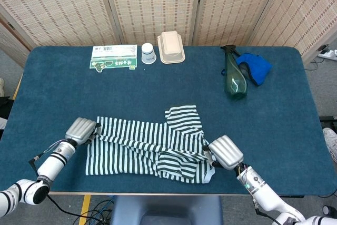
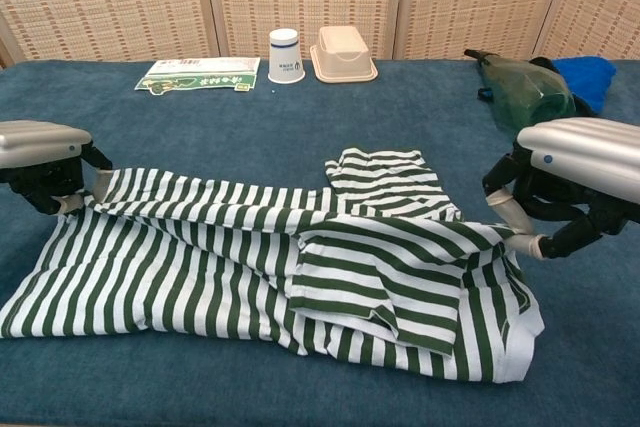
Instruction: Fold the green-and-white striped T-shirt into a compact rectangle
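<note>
1. Striped T-shirt (image 1: 150, 146) is lying at the table's (image 1: 274, 119) near edge in the head view; left hand (image 1: 80, 130) is pinching the hem end and right hand (image 1: 225, 152) the shoulder by the collar.
2. Chest view: left hand (image 2: 45, 165) and right hand (image 2: 565, 182) are gripping cloth. Suggest levelling both hands before laying the edge flat, since the right side is bunching.

Both views are bright and evenly lit from overhead, with only faint, soft shadows under objects on the dark blue felt-covered table (image 1: 63, 93). Focus is sharp throughout, with no motion blur or glare.
</note>
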Controlling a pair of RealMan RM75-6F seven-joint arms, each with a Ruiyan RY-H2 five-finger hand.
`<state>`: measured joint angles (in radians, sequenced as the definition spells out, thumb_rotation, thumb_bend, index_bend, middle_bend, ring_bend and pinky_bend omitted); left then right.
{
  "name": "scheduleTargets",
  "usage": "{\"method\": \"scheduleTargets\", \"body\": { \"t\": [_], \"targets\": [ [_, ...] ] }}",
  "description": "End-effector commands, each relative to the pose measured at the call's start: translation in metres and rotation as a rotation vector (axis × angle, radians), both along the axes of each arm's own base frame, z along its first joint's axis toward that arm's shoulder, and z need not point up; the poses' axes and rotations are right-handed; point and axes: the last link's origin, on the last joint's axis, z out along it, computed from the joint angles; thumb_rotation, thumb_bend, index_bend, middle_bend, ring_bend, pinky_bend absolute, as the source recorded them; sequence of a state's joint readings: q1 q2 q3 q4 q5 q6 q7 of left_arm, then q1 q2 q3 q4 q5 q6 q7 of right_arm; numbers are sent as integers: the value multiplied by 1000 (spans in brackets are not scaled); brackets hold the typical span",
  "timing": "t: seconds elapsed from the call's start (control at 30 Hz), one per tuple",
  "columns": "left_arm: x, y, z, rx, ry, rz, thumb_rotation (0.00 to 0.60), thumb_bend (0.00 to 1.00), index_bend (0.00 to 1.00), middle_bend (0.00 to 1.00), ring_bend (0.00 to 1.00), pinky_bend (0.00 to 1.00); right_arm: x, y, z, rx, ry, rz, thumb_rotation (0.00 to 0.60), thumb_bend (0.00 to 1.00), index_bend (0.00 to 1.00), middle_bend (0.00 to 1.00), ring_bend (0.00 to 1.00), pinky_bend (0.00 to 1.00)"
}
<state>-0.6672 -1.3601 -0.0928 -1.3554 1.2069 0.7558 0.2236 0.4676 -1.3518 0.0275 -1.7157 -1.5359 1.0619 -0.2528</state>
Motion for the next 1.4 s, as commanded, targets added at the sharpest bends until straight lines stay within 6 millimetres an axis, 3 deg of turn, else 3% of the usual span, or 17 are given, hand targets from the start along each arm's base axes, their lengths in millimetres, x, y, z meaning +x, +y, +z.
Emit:
{"method": "scheduleTargets", "body": {
  "t": [0.03,0.5,1.4],
  "targets": [
    [2,5,-5,-3,14,-7,600,553,547,920,858,944,0,-4,-2,-9,9,-1,600,579,717,962,974,1000],
    [6,28,-12,22,53,-1,600,552,542,919,858,943,-1,-23,-9,-54,15,-13,600,580,717,962,974,1000],
    [1,41,-19,50,84,17,600,552,513,906,853,942,-9,-41,-24,-83,58,-41,600,580,717,962,974,1000]
  ]
}}
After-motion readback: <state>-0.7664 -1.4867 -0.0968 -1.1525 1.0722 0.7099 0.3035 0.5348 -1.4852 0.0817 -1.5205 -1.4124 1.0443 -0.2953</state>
